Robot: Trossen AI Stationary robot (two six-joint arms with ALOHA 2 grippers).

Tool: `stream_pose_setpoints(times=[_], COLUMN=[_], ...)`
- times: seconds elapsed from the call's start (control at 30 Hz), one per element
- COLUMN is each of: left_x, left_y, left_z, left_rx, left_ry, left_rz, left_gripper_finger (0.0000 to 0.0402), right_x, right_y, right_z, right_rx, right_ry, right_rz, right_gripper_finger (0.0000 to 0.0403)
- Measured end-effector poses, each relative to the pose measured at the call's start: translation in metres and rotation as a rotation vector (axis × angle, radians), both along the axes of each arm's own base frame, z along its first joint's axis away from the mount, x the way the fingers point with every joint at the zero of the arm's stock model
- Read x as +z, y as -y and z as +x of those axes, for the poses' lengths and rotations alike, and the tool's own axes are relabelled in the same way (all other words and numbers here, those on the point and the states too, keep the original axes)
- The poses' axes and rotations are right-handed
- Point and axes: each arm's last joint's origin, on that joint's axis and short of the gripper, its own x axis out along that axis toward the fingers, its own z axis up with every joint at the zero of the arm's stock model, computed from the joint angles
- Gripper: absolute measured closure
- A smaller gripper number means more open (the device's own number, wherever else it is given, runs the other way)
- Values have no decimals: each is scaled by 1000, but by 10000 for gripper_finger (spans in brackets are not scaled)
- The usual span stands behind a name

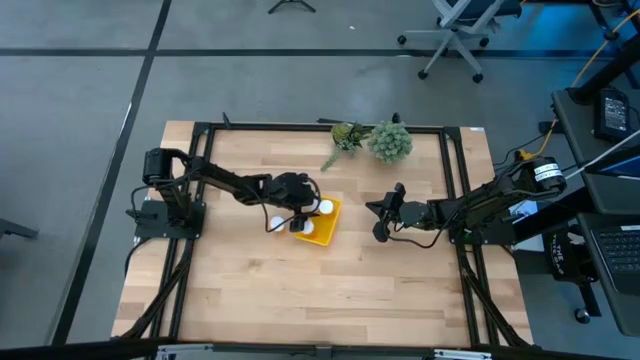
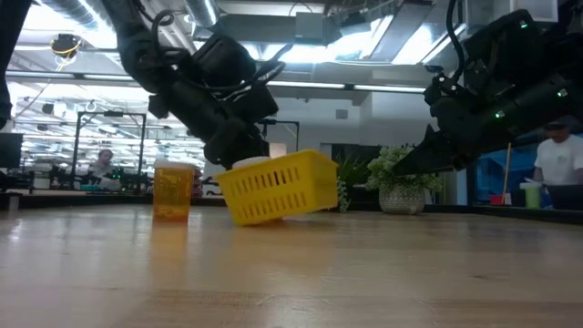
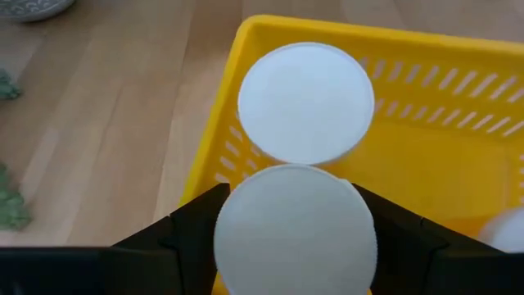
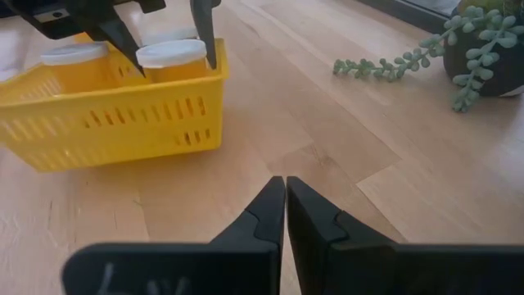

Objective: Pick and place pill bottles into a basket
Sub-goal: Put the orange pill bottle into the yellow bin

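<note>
The yellow basket [image 1: 326, 232] lies at mid-table; in the low view [image 2: 278, 189] it looks slanted, right end higher. My left gripper [image 3: 295, 238] reaches in from the table's left, shut on a pill bottle with a white cap [image 3: 295, 233]. A second bottle's cap [image 3: 304, 102] fills the basket's corner just beyond it, also seen in the right wrist view [image 4: 172, 53]. A third cap [image 4: 74, 53] shows beside them. Another orange bottle [image 2: 173, 189] stands on its base on the table, left of the basket. My right gripper [image 4: 285, 192] hovers shut to the basket's right. My left gripper pinches the pill bottle between its two fingers [image 3: 192, 225], one on each side of the white cap's rim [image 3: 233, 205]. The fingers slant down from the table's left. The bottle stands upright inside the basket; the basket wall hides its base.
Two green plant sprigs [image 1: 372, 140] sit near the table's far edge, behind the basket. A black frame [image 1: 455, 180] borders the table. Bare wood lies toward the near edge. A person [image 2: 557, 169] stands in the room beyond the table.
</note>
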Motion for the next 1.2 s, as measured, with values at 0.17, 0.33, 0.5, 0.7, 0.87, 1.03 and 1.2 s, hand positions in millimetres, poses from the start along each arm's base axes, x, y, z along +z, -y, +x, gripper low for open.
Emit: stream_pose_setpoints(times=[0.17,0.33,0.5,0.7,0.87,1.03,1.2], left_x=[5,12,20,26,31,37,42], left_y=[-1,2,5,10,12,12,10], left_z=[5,12,18,22,24,28,30], left_rx=[-2,-24,-14,-33,-46,-53,-41], left_ry=[-35,-90,-145,-177,-204,-220,-246], left_rz=[-4,14,77,85,87,96,148], left_gripper_finger=[168,168,168,168,168,168,168], right_x=[0,0,0,0,0,0,0], right_y=[0,0,0,-2,-2,-2,-3], right_z=[0,0,0,0,0,0,0], right_rx=[0,0,2,13,12,12,13], right_ry=[0,0,0,0,0,0,0], right_rz=[0,0,0,0,0,0,1], right_gripper_finger=[382,382,382,382,382,382,382])
